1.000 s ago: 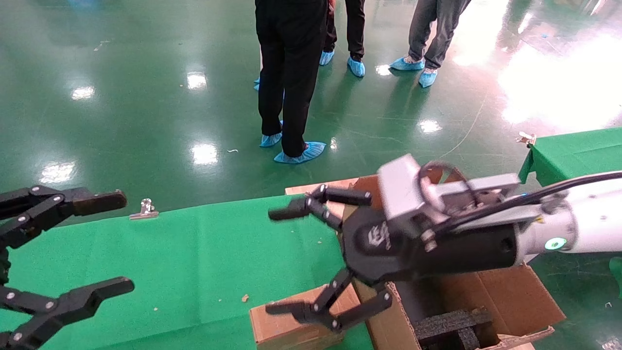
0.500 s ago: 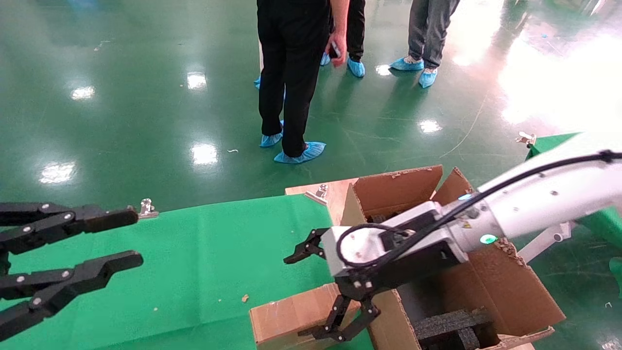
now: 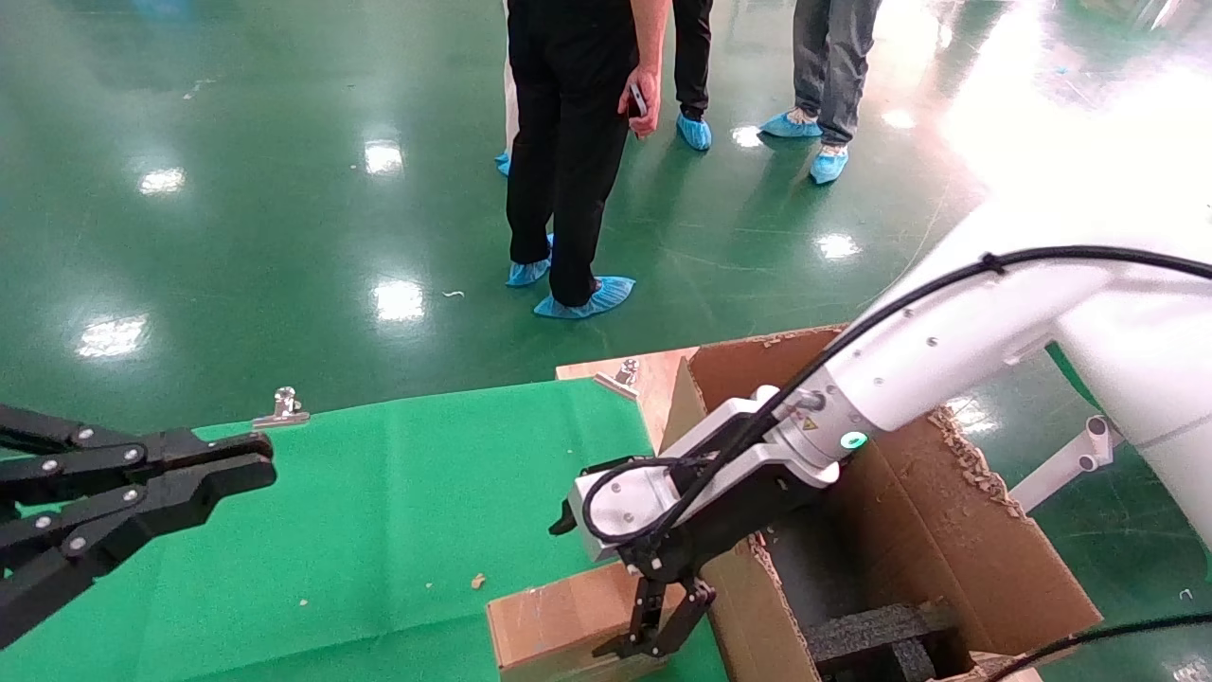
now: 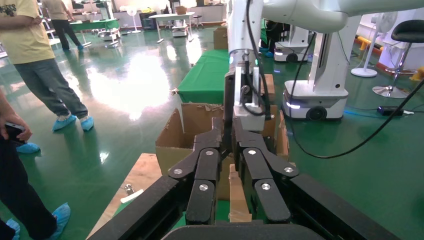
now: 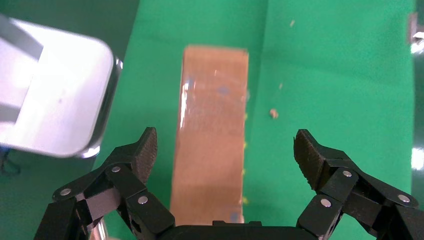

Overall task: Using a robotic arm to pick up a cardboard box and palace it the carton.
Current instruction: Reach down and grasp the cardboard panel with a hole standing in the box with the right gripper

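Hanging over the box (image 3: 559, 625), the right gripper (image 3: 653, 637) points down with its fingers (image 5: 140, 155) spread wide to either side of the taped top, not touching it. The box (image 5: 211, 135) lies flat on the green tabletop (image 3: 379, 493), just beside the carton (image 3: 956, 540), whose black foam (image 3: 876, 635) shows inside. The white arm (image 3: 947, 350) reaches across the carton's left wall. The left gripper (image 3: 241, 469) hovers over the tabletop's left side, fingers pressed together, holding nothing.
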Action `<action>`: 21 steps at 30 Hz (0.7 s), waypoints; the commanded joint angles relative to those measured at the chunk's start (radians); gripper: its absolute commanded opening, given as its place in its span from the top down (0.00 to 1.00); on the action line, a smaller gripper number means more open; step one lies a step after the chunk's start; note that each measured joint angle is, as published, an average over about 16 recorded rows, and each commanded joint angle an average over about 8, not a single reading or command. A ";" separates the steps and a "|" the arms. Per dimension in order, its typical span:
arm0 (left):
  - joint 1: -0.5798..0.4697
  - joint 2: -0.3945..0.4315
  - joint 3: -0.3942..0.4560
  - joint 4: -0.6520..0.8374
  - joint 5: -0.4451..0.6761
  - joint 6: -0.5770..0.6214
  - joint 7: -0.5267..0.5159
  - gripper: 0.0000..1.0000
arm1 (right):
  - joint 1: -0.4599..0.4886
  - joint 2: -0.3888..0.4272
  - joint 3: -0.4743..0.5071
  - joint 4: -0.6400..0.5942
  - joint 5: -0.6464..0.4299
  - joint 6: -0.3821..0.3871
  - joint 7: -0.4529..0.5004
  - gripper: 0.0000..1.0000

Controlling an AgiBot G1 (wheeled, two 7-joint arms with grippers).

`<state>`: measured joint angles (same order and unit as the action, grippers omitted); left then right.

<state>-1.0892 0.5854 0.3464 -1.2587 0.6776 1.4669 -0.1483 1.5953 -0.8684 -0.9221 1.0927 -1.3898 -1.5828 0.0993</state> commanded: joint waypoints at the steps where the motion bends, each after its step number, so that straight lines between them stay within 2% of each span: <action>1: 0.000 0.000 0.000 0.000 0.000 0.000 0.000 1.00 | 0.025 -0.021 -0.037 -0.019 -0.018 0.000 0.000 0.00; 3: 0.000 0.000 0.000 0.000 0.000 0.000 0.000 0.99 | 0.046 -0.036 -0.074 -0.029 -0.031 -0.001 -0.010 0.00; 4: 0.000 0.000 0.000 0.000 0.000 0.000 0.000 0.89 | 0.056 -0.042 -0.091 -0.033 -0.037 0.000 -0.017 0.00; 11: 0.000 0.000 0.000 0.000 0.000 0.000 0.000 0.03 | 0.103 -0.077 -0.187 -0.063 -0.049 0.005 -0.059 0.00; 12: 0.000 0.000 0.000 0.000 0.000 0.000 0.000 0.00 | 0.107 -0.081 -0.196 -0.068 -0.047 0.006 -0.064 0.00; 15: 0.000 0.000 0.000 0.000 0.000 0.000 0.000 0.00 | 0.119 -0.089 -0.218 -0.081 -0.041 0.008 -0.075 0.00; 16: 0.000 0.000 0.000 0.000 0.000 0.000 0.000 0.00 | 0.123 -0.091 -0.224 -0.084 -0.040 0.008 -0.078 0.05; 17: 0.000 0.000 0.000 0.000 0.000 0.000 0.000 0.00 | 0.126 -0.093 -0.229 -0.087 -0.039 0.009 -0.080 0.14; 21: 0.000 0.000 0.000 0.000 0.000 0.000 0.000 0.00 | 0.133 -0.097 -0.240 -0.094 -0.038 0.010 -0.083 0.64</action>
<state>-1.0890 0.5852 0.3466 -1.2584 0.6773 1.4667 -0.1481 1.7235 -0.9627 -1.1549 1.0028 -1.4274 -1.5734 0.0180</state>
